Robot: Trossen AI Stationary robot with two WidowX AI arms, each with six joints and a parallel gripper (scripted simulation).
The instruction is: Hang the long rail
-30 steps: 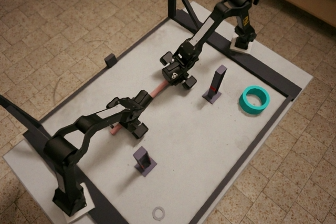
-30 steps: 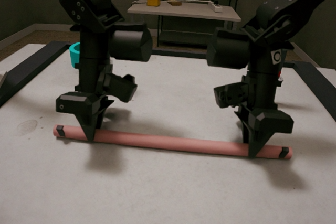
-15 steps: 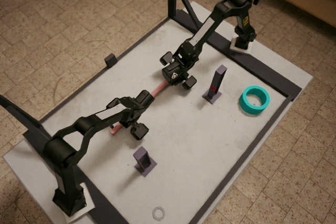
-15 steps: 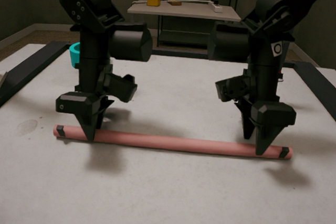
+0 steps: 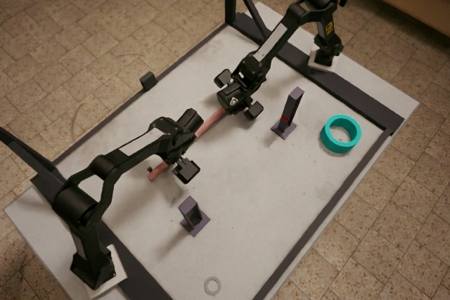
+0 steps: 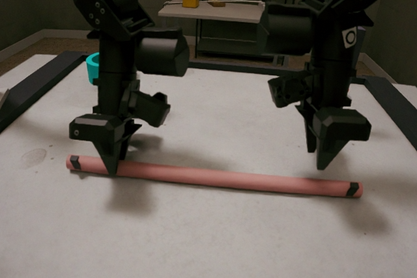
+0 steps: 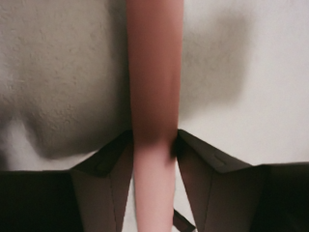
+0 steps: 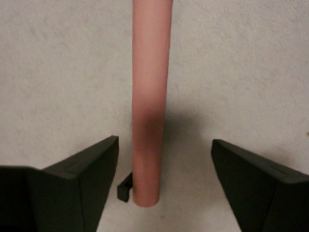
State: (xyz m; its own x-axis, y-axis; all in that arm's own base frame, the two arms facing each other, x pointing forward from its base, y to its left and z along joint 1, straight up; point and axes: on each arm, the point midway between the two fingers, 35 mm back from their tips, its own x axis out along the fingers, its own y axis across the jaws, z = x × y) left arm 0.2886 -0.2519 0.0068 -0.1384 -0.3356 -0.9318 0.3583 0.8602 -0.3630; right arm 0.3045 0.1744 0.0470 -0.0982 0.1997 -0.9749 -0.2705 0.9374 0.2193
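Pale table sits under the pink rail, off both posts. From above, arms hide much of it. Left gripper pinches it; right gripper is spread. The near post has a dark, hard-to-see slot.

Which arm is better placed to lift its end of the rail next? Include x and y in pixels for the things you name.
Left, I'd say. The left gripper (image 5: 235, 98) (image 6: 117, 167) (image 7: 154, 136) is shut on the rail (image 5: 212, 122) (image 6: 219, 179) (image 7: 154, 72) (image 8: 151, 72). The right gripper (image 5: 172, 154) (image 6: 316, 160) (image 8: 165, 144) is open above it, fingers clear on both sides, so it would likely need to regrip first.
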